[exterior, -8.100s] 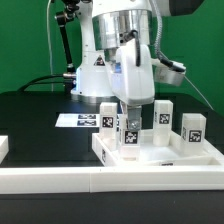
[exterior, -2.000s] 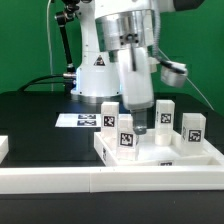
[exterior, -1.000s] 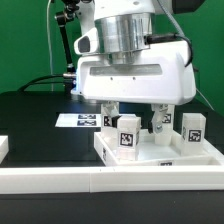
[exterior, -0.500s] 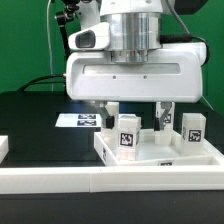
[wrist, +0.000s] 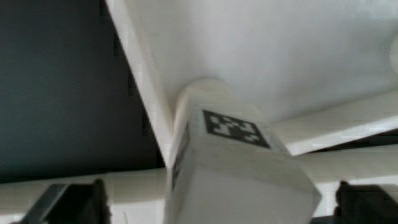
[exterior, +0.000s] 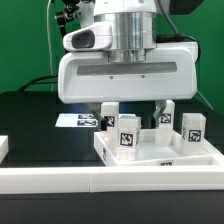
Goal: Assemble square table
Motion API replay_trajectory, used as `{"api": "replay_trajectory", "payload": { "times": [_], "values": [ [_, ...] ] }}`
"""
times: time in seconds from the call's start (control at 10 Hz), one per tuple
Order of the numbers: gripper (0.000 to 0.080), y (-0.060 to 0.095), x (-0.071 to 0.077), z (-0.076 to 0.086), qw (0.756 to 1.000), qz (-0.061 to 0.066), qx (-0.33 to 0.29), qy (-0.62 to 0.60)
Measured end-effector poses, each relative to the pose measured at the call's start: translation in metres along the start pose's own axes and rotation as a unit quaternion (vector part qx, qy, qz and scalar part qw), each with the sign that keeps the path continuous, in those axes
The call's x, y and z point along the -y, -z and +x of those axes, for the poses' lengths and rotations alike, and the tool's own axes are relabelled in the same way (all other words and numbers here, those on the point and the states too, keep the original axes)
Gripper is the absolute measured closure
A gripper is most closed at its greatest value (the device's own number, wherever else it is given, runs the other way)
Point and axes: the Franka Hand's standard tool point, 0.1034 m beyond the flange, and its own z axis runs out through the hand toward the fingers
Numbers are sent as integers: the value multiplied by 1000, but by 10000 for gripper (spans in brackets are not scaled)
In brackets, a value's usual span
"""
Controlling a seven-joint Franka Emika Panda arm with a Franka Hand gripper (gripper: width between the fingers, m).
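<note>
The white square table top (exterior: 165,160) lies at the front right with its rim up. Several short white tagged legs stand upright on it, among them the front leg (exterior: 127,132), one behind it (exterior: 109,115) and two to the right (exterior: 192,128). My gripper (exterior: 134,112) hangs broadside just above the legs, open wide, with its dark fingertips (exterior: 161,111) to either side. In the wrist view a tagged leg (wrist: 228,150) stands between the open fingers (wrist: 71,200) without touching them.
A long white rail (exterior: 100,181) runs across the front, against the table top. The marker board (exterior: 76,121) lies flat on the black table behind the legs. A white part (exterior: 3,148) shows at the exterior view's left edge.
The hand let go of the front leg, turned broadside to the camera and spread its fingers. In the last second it shifted slightly to the exterior view's left.
</note>
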Motion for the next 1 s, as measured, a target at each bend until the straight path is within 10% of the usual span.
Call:
{"api": "replay_trajectory", "payload": {
  "times": [0.1,0.3,1.0],
  "values": [
    [246,0,0,0,1000,0,0,0],
    [511,0,0,0,1000,0,0,-7],
    [509,0,-1,-1,975,0,-9,-221]
  ]
}}
